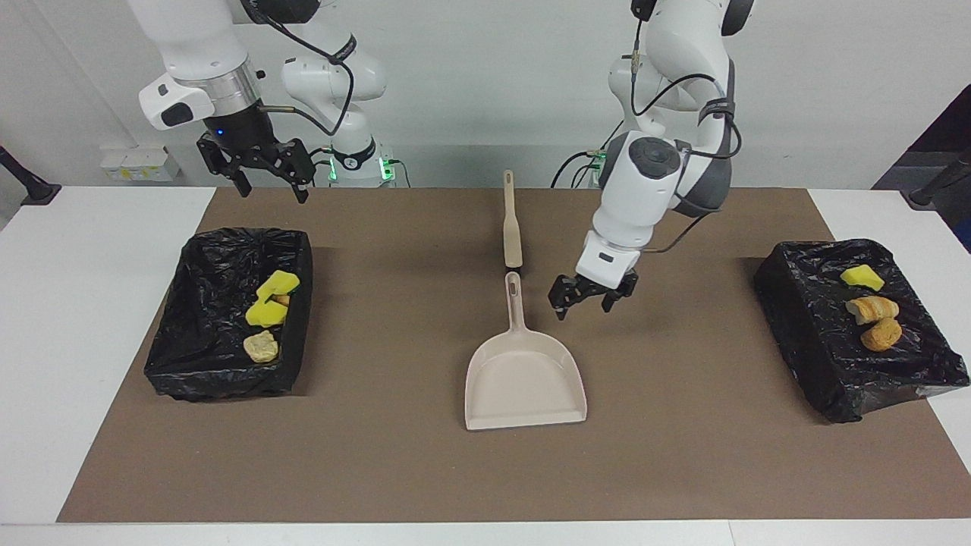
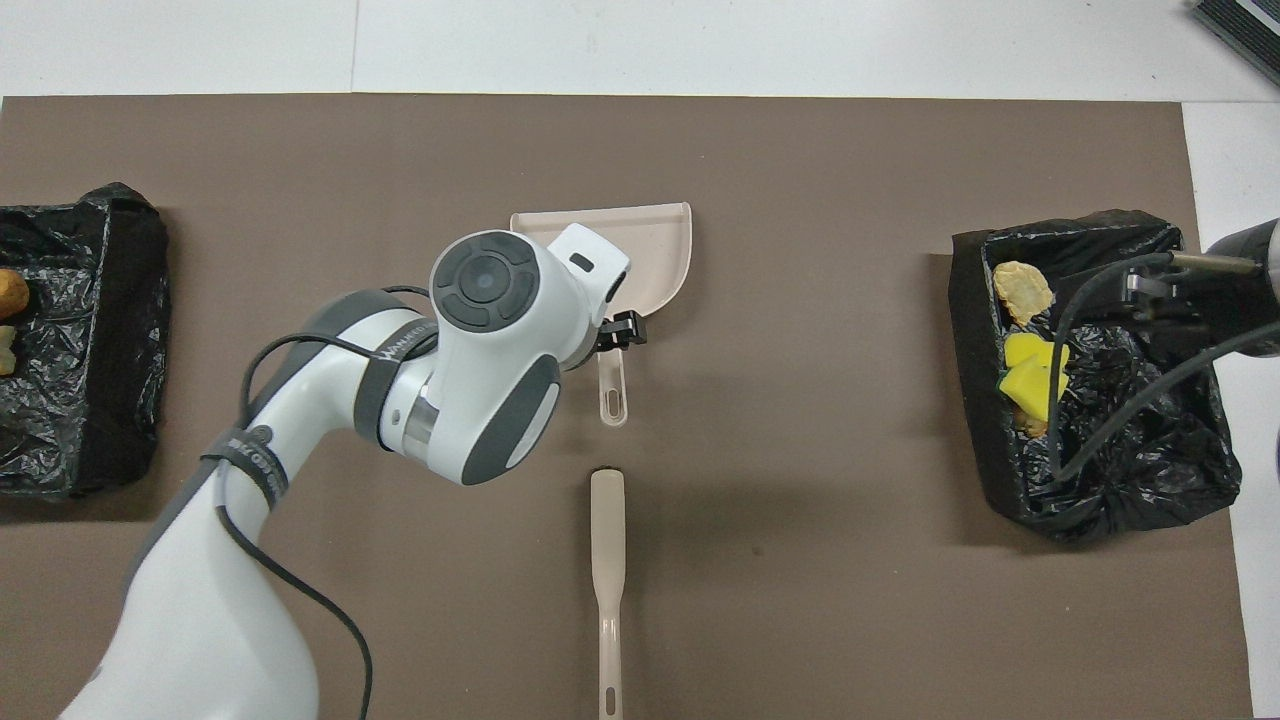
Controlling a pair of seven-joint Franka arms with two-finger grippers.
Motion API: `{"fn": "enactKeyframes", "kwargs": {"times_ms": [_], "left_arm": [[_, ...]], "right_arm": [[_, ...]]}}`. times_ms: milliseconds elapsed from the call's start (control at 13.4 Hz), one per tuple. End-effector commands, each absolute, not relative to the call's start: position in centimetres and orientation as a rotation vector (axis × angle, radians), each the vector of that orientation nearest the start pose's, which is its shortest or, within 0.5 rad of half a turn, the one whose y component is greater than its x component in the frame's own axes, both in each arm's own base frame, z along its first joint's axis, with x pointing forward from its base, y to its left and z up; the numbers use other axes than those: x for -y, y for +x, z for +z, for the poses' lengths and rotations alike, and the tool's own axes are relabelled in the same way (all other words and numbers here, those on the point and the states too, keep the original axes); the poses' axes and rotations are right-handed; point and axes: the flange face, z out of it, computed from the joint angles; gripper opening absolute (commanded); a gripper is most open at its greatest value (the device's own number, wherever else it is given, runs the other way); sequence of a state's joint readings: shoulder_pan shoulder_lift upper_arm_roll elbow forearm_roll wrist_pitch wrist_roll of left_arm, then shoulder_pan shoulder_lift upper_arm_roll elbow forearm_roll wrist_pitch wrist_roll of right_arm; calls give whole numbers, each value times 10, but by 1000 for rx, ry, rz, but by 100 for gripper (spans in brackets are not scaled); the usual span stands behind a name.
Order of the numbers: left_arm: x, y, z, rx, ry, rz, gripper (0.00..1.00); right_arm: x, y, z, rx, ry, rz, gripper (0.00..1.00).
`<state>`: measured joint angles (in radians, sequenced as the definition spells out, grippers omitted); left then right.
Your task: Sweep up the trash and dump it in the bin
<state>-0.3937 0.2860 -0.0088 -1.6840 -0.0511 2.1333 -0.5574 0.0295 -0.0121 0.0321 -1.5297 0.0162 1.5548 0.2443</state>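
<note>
So the setup is a white table (image 1: 91, 318) with a big brown mat (image 1: 683, 455) covering most of it, and a plain light grey wall (image 1: 470, 76) rising at the robots' end. A white socket box (image 1: 135, 163) sits low on the wall toward the right arm's end.

Counting stuff: two bins lined with black bags, one at each end of the mat. The bin at the right arm's end (image 1: 220, 371) has the trash in it: two yellow sponge chunks (image 1: 269, 299), one showing a green edge, a small tan bit tucked against them, and a tan crust (image 1: 261, 346) lying farther from the robots. The bin at the left arm's end (image 1: 804, 334) holds three pieces: one yellow sponge chunk (image 1: 862, 277) and two orange-tan rolls (image 1: 876, 320). That makes seven scraps, all in bins. There's one beige dustpan (image 1: 525, 379) lying flat mid-mat, handle pointing at the robots, and one beige brush (image 1: 511, 224) in line with it, nearer to the robots, with a small gap between the two.

The left arm is bent over at the elbow, wrist pointing down, and the left gripper (image 1: 592, 297) hangs just beside the dustpan handle, released and holding nothing. The right gripper (image 1: 258, 168) is up high over its bin, fingers spread, also empty.
</note>
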Motion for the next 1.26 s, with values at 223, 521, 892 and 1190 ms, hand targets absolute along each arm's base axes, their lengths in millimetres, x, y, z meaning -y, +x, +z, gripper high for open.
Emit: {"fn": "enactKeyframes", "kwargs": {"times_ms": [223,521,892,1190], "left_arm": [[147,637,476,102,-3171,-157,100],[71,628,515,-104,-3159,-141,100],[40,591,570,-165,-3152,-114,100],[47,563,597,-201,-3150,-70,100]], "right_arm": [[-29,550,653,-268,-3102,-67,100],[-28,550,653,-270,-3101,-66,100],[-28,550,653,-270,-3101,-66,100],[-28,550,653,-270,-3101,-66,100]]}}
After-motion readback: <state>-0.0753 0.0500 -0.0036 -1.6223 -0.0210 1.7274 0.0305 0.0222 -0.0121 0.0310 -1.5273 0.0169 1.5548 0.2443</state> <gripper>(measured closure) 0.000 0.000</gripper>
